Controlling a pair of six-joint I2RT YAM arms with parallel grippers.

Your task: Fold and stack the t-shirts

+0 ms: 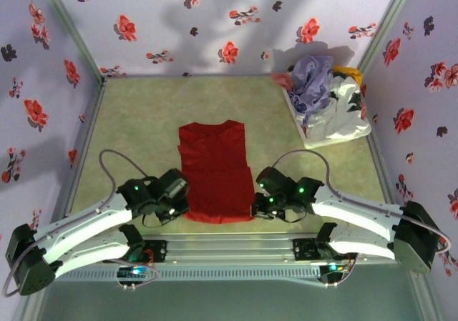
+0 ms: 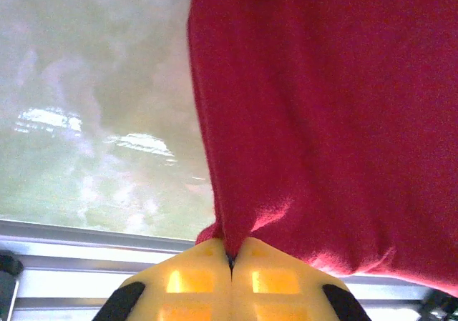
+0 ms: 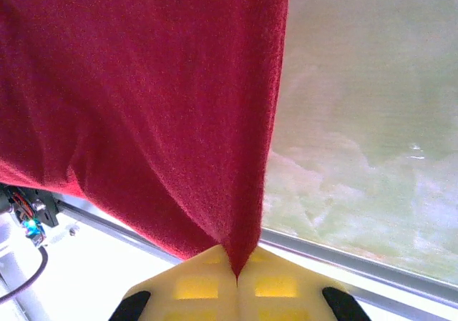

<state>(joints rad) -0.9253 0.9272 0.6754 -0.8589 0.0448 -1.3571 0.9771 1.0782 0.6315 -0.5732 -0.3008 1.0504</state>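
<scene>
L pincer (image 2: 230, 260) & R pincer (image 3: 236, 271) pinch red t-shirt (image 1: 215, 167) near corners; long axis near-far.

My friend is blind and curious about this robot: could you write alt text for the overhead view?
Two robot arms pinch the near corners of a red t-shirt spread on a green table, the left gripper and right gripper shut on it. A white basket of crumpled clothes stands far right.

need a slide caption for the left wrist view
Left gripper shut on the near edge of the red t-shirt, the cloth spreading away over the green table.
</scene>
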